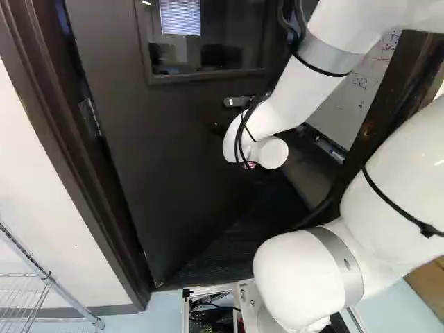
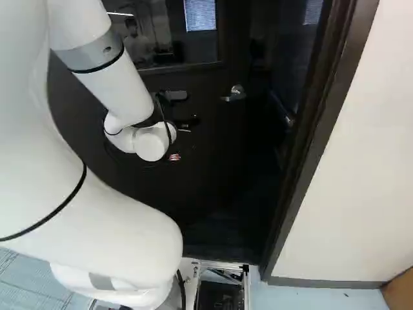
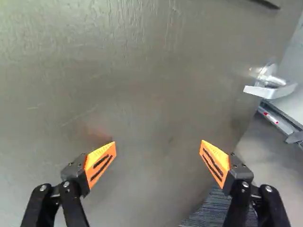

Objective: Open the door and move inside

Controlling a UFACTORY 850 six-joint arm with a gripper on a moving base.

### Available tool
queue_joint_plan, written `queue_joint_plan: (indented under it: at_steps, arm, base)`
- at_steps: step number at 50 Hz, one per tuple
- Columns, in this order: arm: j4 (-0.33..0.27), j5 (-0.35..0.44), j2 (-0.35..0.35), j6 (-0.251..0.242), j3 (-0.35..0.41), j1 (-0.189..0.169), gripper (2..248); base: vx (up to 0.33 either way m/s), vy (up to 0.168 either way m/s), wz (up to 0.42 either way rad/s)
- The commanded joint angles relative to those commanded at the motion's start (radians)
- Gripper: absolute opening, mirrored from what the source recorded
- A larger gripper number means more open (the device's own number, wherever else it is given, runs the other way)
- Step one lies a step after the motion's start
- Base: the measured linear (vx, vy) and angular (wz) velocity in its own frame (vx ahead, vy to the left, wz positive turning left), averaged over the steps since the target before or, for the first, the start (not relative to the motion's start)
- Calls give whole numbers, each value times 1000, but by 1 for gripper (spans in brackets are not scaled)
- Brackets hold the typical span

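And there they were, the fingers (image 3: 100, 163) of the gripper (image 2: 187, 123), spread wide with nothing pinched between them! Straight ahead of them lay the broad face of the door (image 3: 142, 94), partly open; whether a tip touched it, I couldn't tell. The lever handle (image 3: 272, 89) sat forward and outward of one finger, well outside the gap. Past the door's edge, on that same finger's side, a whiteboard (image 1: 361, 87) showed, and the ribbed floor (image 3: 206, 210) ran just beside that finger.
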Motion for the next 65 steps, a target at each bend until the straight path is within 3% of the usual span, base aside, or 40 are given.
queue_joint_plan:
  at_steps: [26, 39, 65]
  arm:
    - [6, 0, -25, 0, -24, 3, 247]
    - [37, 0, -91, 0, -86, 20, 247]
    - [41, 0, -231, 0, -228, 59, 247]
  base:
    - [0, 0, 0]
    - [-7, -3, 1]
    - [-2, -1, 0]
